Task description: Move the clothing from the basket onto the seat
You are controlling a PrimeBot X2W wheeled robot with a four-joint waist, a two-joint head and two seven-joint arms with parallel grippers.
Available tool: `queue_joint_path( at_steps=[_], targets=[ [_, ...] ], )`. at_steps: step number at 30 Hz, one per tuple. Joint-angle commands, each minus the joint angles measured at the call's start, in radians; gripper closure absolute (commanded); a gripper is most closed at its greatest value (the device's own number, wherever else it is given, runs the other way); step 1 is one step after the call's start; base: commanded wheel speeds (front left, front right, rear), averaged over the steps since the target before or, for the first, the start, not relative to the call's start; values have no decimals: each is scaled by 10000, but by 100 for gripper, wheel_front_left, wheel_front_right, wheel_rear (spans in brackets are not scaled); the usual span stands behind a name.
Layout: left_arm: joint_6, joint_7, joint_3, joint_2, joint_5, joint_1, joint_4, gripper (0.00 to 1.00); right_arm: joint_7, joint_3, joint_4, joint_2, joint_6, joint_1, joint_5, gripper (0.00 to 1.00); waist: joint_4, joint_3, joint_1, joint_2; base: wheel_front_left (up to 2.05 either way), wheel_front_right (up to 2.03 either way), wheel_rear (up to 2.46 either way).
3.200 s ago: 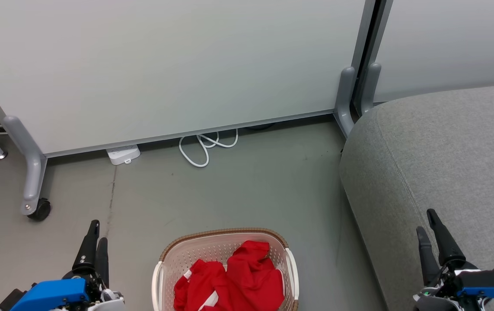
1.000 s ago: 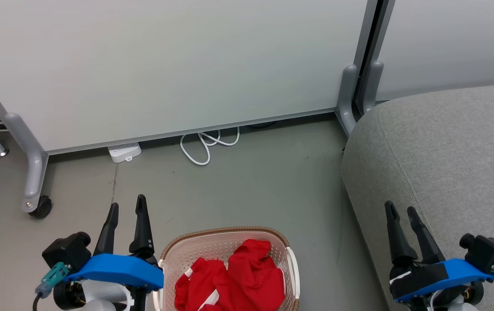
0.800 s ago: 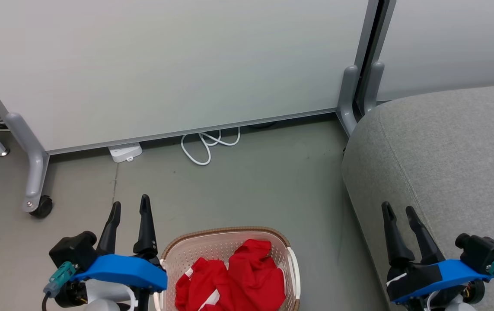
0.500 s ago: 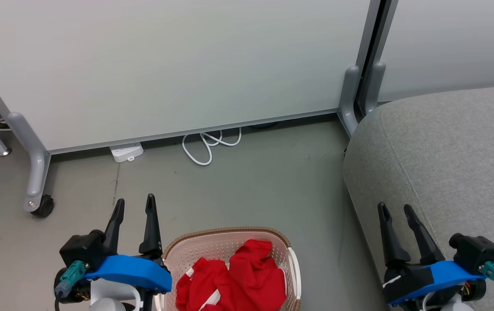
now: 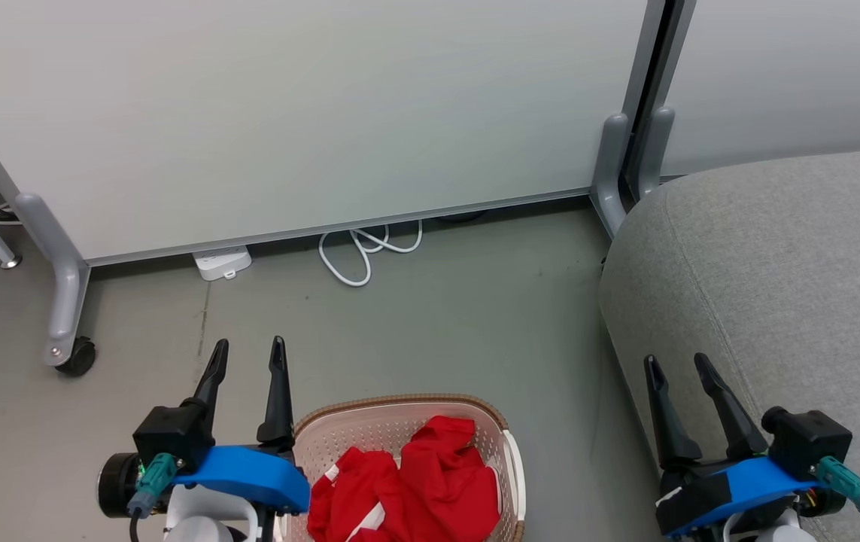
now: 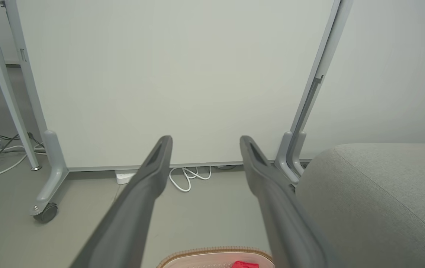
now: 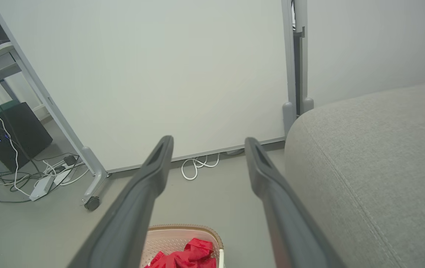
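Now the left end effector (image 5: 249,342) hovers just left of the basket (image 5: 392,403), its long dark fingers spread, empty and pointing forward. The right end effector (image 5: 676,358), equally spread and empty, hangs at the edge of the seat (image 5: 776,263), rounded grey fabric with seams. Crumpled red clothing (image 5: 414,489) lies inside the perforated cream basket with its brown woven rim.

Bright, even, soft light, probably from overhead, left only a faint shadow on the floor (image 5: 565,421) beside the seat (image 5: 776,263). The head view was sharp; in both wrist views the near fingers (image 6: 138,208) were blurred, and panel posts (image 6: 7,93) leaned at the edges.
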Motion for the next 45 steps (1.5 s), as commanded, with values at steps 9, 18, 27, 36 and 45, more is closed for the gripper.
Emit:
queue_joint_path(
  at_steps=[9,18,27,36,45],
  targets=[
    [35,-251,-159,41,832,-208,155,0,-257,103,41,-76,21,-184,-837,0,32,-15,0,0,0,0,0],
    [23,-418,-281,42,1421,-224,335,0,-419,157,128,-73,21,-155,-1542,0,48,-29,0,0,0,0,0],
    [23,-563,-378,42,2067,-222,468,0,-572,196,263,-69,20,-169,-2172,0,57,-43,0,0,0,0,0],
    [-24,-578,-324,40,2080,-169,566,0,-589,227,304,-56,16,-151,-2220,0,51,-71,0,0,0,0,0],
    [-88,-578,-348,38,1902,-221,561,0,-589,261,290,-46,16,-174,-2217,0,-5,-8,0,0,0,0,0]
  ],
)
